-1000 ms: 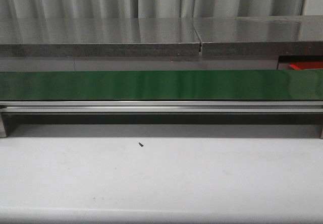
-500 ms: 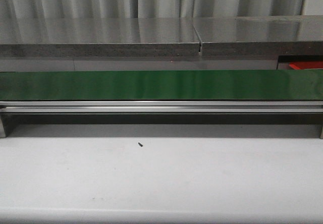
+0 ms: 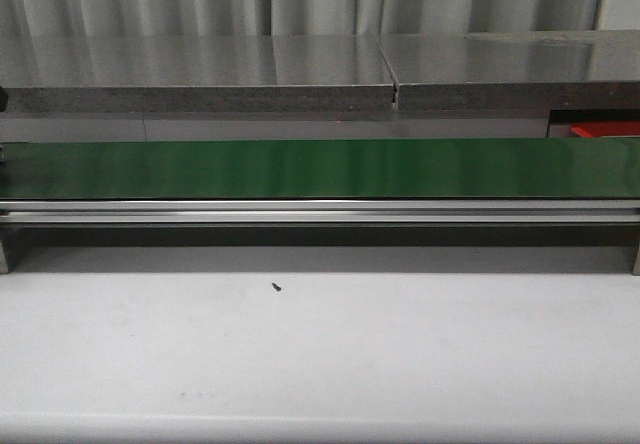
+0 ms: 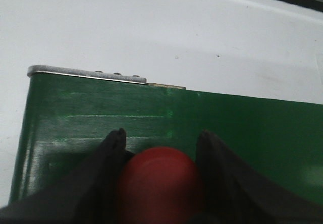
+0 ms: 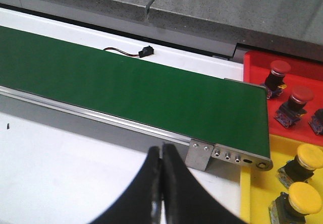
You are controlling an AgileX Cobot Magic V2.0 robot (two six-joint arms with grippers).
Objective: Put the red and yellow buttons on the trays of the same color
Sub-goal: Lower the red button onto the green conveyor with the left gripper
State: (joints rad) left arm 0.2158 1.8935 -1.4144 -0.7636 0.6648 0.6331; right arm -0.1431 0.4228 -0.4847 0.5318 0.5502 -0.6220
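No brand, label or writing can be read in any view. In the left wrist view the left gripper (image 4: 160, 148) has its dark fingers (image 4: 112, 156) pinching a red button (image 4: 159, 181), a smooth rounded red cap that fills the gap between them, held over the green conveyor belt (image 4: 252, 128) near the belt's end, where a metal end plate (image 4: 86, 74) borders it. Past that end lies the white table (image 4: 151, 27).

In the right wrist view the right gripper (image 5: 162, 171) has its fingers pressed together with nothing between them, over the white table beside the belt's near rail. At the belt's end sits a red tray (image 5: 252, 67) carrying red-capped buttons (image 5: 302, 95) on dark bases, and next to it a yellow tray (image 5: 247, 193) carrying yellow-capped buttons (image 5: 309, 157). A small black connector on a wire (image 5: 145, 50) lies on the table behind the belt.

In the front view a small dark speck (image 3: 276, 286) lies on the table.
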